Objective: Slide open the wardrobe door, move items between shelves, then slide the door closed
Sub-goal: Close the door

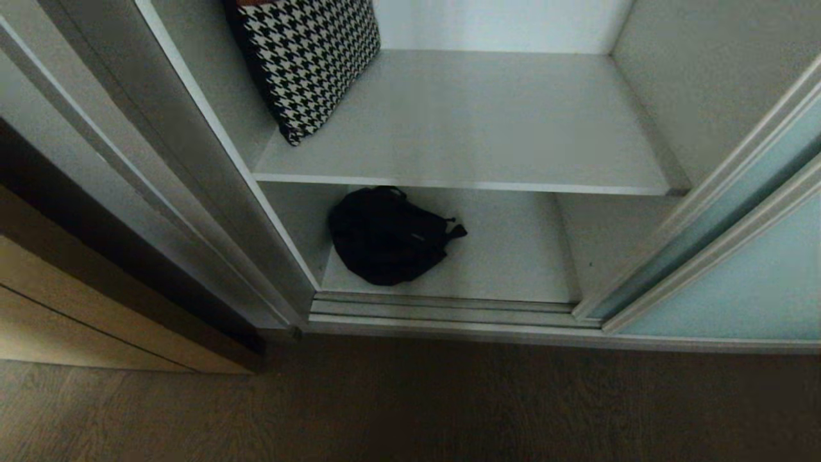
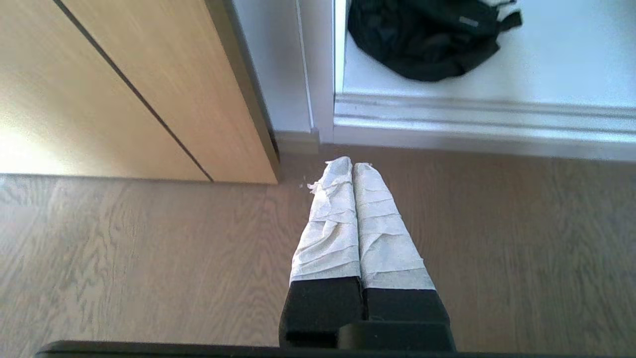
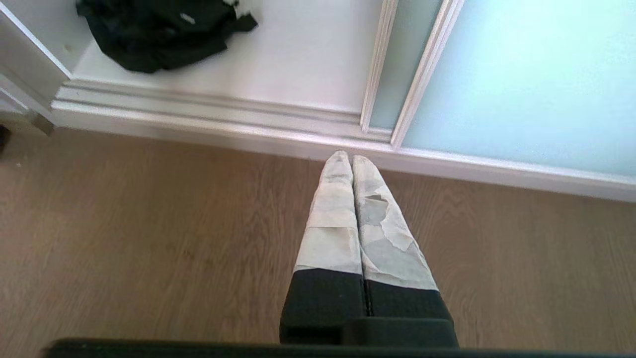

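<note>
The sliding wardrobe door (image 1: 757,282) of frosted blue-green glass stands slid to the right, leaving the wardrobe open. A wide white shelf (image 1: 462,128) carries a black-and-white houndstooth cushion (image 1: 308,58) leaning at its left. On the bottom board (image 1: 507,256) below lies a crumpled black backpack (image 1: 388,237). Neither arm shows in the head view. My left gripper (image 2: 352,166) hangs shut and empty over the wood floor, short of the wardrobe's left corner. My right gripper (image 3: 348,158) is shut and empty too, its tips near the floor track (image 3: 208,107) by the door's frame (image 3: 422,74).
A tan wooden panel (image 1: 77,308) with a dark edge stands left of the wardrobe. The ridged silver track (image 1: 442,311) runs along the opening's foot. Brown wood floor (image 1: 410,404) lies in front.
</note>
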